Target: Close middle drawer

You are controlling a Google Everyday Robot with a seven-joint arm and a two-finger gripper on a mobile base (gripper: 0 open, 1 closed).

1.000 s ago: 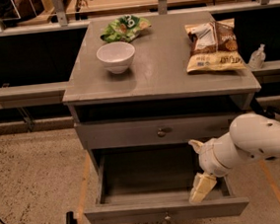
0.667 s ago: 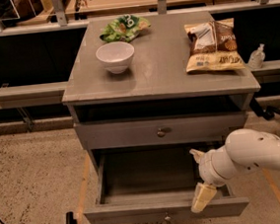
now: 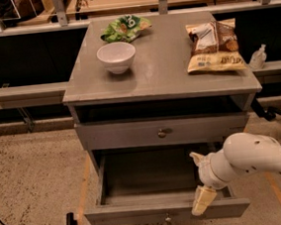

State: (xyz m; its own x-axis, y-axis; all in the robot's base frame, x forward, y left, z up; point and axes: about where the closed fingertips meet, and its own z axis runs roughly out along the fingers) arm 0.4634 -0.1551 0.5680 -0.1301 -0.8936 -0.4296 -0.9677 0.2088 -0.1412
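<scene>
The middle drawer (image 3: 147, 181) is pulled far out, below the shut upper drawer (image 3: 123, 134). Its front panel (image 3: 135, 216) stands at the same place as one second ago, so the closing has not started. What has changed is the gripper (image 3: 200, 181). It was deeper inside the box, near the right wall, and now it has come lower and nearer to the front, at the right end of the drawer. Its lower finger (image 3: 202, 201) now lies across the top edge of the front panel. The fingers stand apart and hold nothing, and the knob (image 3: 166, 217) in the middle of the panel is untouched. Whether the finger touches the panel or only hangs before it cannot be told. This move probably means that the arm is leaving the box to get in front of the panel, because a push from inside would not shut the drawer. The whole closing travel is still to do. On the tabletop (image 3: 166, 74), the bowl (image 3: 116, 56) on the left side and the chips bag (image 3: 213, 45) by the right edge are well apart from the gripper.
</scene>
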